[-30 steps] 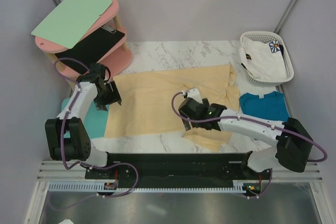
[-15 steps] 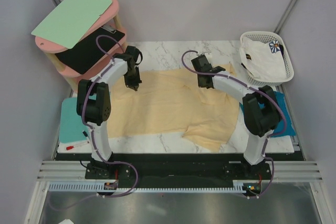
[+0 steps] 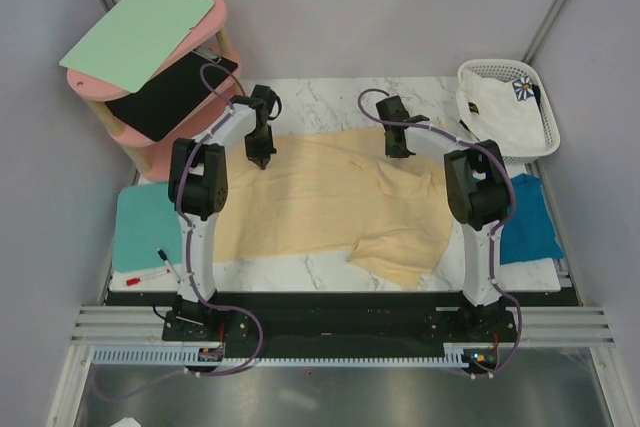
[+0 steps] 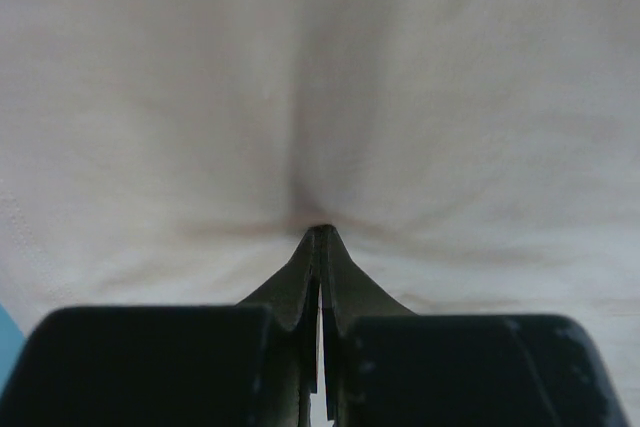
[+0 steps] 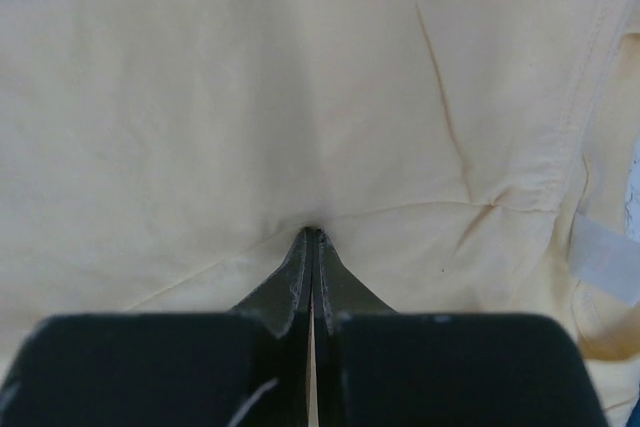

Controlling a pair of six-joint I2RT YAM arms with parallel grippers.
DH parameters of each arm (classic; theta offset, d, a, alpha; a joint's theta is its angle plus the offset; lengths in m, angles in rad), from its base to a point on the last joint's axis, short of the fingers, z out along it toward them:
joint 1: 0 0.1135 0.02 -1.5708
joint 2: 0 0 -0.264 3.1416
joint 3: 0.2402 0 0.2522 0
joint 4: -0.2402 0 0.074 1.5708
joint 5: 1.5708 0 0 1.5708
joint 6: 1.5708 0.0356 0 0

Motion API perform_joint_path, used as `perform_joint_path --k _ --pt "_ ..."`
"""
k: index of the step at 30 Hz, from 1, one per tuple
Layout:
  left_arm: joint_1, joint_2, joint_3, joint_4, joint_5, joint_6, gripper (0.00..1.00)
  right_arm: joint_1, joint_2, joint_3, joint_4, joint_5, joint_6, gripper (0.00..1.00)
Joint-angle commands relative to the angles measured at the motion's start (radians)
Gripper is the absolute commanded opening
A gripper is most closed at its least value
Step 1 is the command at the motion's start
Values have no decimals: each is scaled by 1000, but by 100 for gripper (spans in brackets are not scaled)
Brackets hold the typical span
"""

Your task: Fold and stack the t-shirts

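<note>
A large pale yellow t-shirt (image 3: 320,212) lies spread over the marble table, its near right part rumpled. My left gripper (image 3: 259,158) points down at the shirt's far left edge. In the left wrist view the left gripper (image 4: 320,230) is shut, with yellow cloth (image 4: 320,77) puckering at its tips. My right gripper (image 3: 399,150) is at the far right edge. The right wrist view shows that gripper (image 5: 313,232) shut too, creases of the cloth (image 5: 250,97) meeting at its tips. A teal-blue t-shirt (image 3: 527,230) lies at the right. A white flower-print t-shirt (image 3: 500,112) sits in the basket.
A white lattice basket (image 3: 530,72) stands at the back right. At the back left a pink two-tier stand (image 3: 205,112) carries a pale green board (image 3: 140,32) and a black clipboard (image 3: 170,92). On the left edge lies a turquoise board (image 3: 150,227) with a marker (image 3: 147,273) on it.
Both arms have swung from the shirt's left edge and middle out to its far edge. Both grippers, open a second ago, have shut on the yellow cloth there.
</note>
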Motion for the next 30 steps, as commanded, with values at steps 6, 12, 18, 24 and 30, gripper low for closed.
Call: perform_joint_path --k 6,12,18,24,30 --pt "-32 195 233 -88 -30 -21 2 -87 99 97 22 -38 21 0" --pt "-49 335 454 -128 -4 -23 2 -164 154 162 19 -76 32 0" --pt "-46 419 663 -133 -1 -47 2 -182 239 284 -6 -116 12 0" --pt "-52 318 559 -73 -43 -39 2 -177 179 285 8 -165 -16 0" --pt "-61 -19 254 25 -77 -52 13 -142 -135 153 -10 -161 -45 6"
